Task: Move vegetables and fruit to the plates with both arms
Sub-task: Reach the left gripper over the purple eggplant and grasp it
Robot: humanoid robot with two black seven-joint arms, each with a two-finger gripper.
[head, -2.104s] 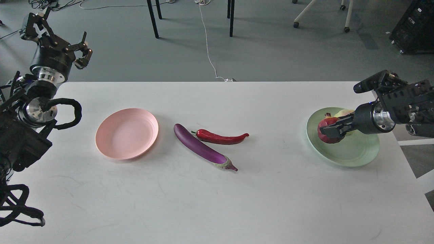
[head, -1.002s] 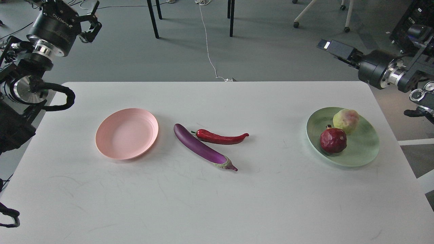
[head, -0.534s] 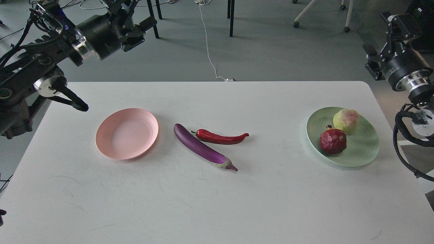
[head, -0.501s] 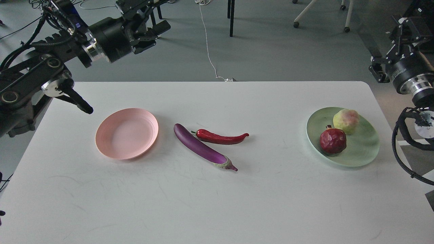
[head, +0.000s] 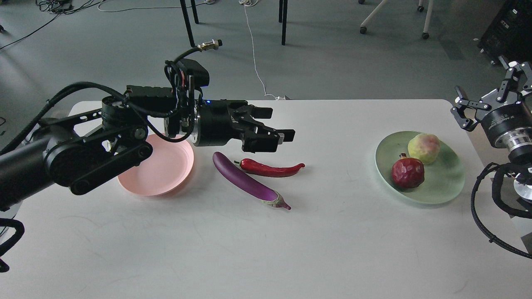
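Observation:
A purple eggplant (head: 247, 181) lies slantwise at the table's middle, with a red chili pepper (head: 272, 168) beside it on the far side. The pale pink plate (head: 160, 176) is left of them, bare, partly hidden by my left arm. The mint green plate (head: 440, 185) at right holds the yellow-green fruit (head: 424, 148) and the dark red fruit (head: 408, 172). My left gripper (head: 276, 126) is open and empty, moving high above the table, behind the chili. My right gripper (head: 494, 87) is open and empty, raised beyond the table's right edge.
The white table (head: 266, 241) has bare surface along its front half. Its right edge runs just past the green plate. Chair and table legs (head: 284, 20) and a white cable (head: 255, 62) are on the grey floor behind.
My left arm has swung in from the far left, over the pink plate, to high behind the chili. My right gripper, which let go of the red fruit, has drawn back to the right.

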